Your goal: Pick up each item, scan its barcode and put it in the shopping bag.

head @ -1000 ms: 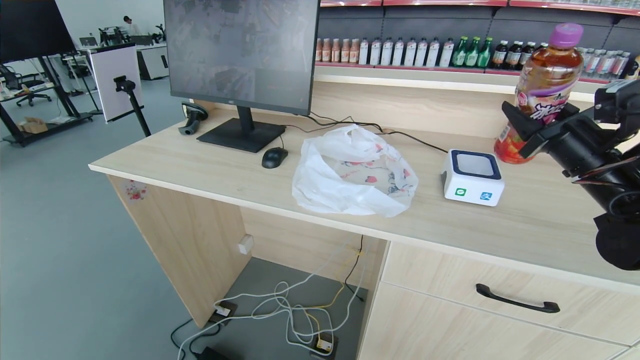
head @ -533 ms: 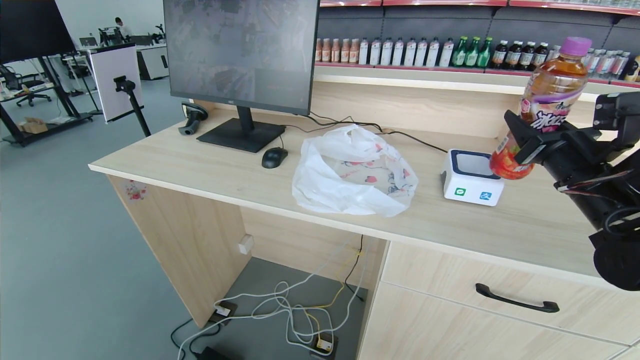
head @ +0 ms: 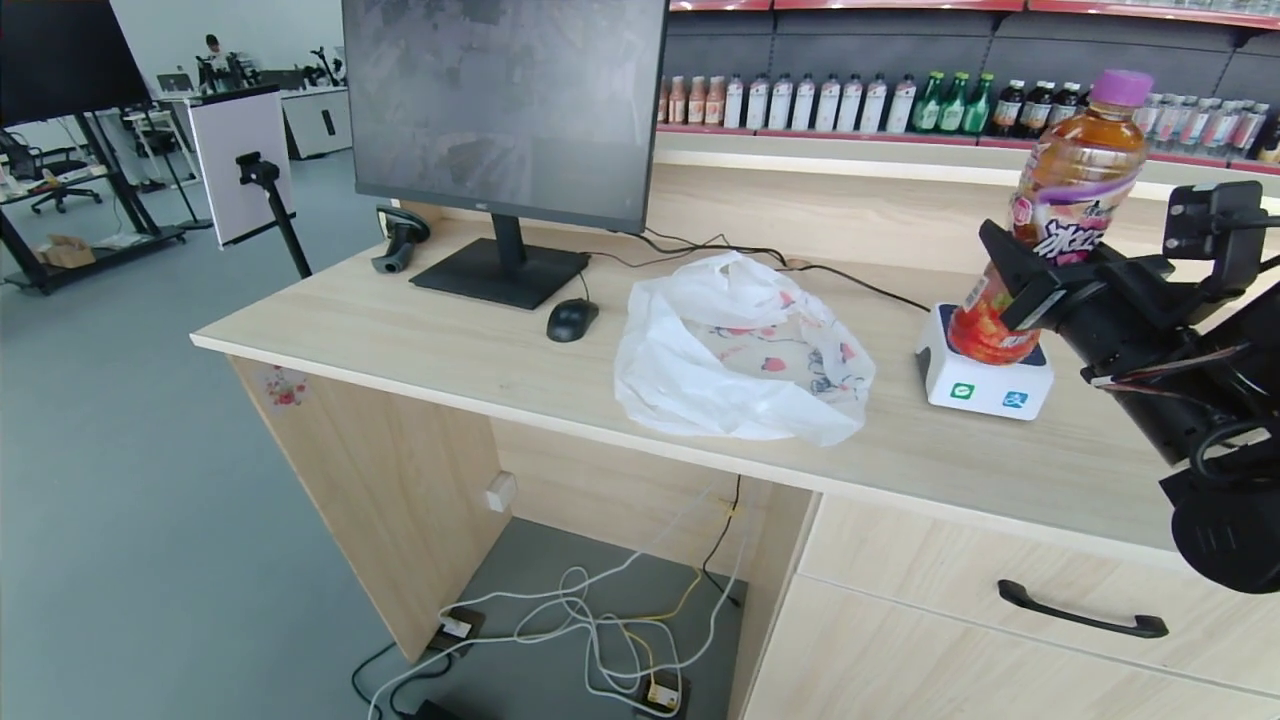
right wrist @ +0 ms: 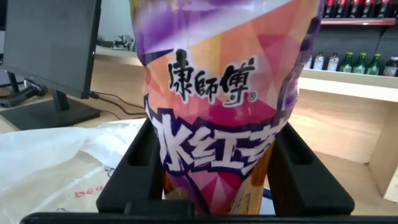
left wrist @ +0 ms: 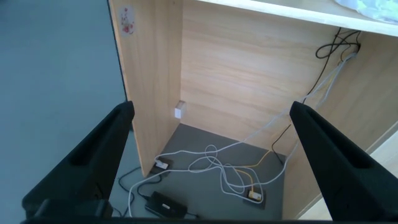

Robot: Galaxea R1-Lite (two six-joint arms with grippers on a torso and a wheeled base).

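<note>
Head view: the right gripper (head: 1040, 280) is clenched on a tea bottle (head: 1075, 170), which tilts with its base over the scanner (head: 985, 385). The shopping bag (head: 740, 350) lies just left of the scanner. Bare counter (head: 1000, 460) runs from the scanner to the front edge.

Left wrist view: the left gripper (left wrist: 211, 107) hangs spread wide, well below the scanner, over floor cables (left wrist: 217, 174).

Right wrist view: black fingers (right wrist: 134, 165) flank the bottle's pink-and-purple label with its large characters.

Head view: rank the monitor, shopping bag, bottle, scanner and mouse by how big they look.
1. monitor
2. shopping bag
3. bottle, though it is held raised, likely nearer the camera, so its lead over the scanner is unsure
4. scanner
5. mouse
</note>
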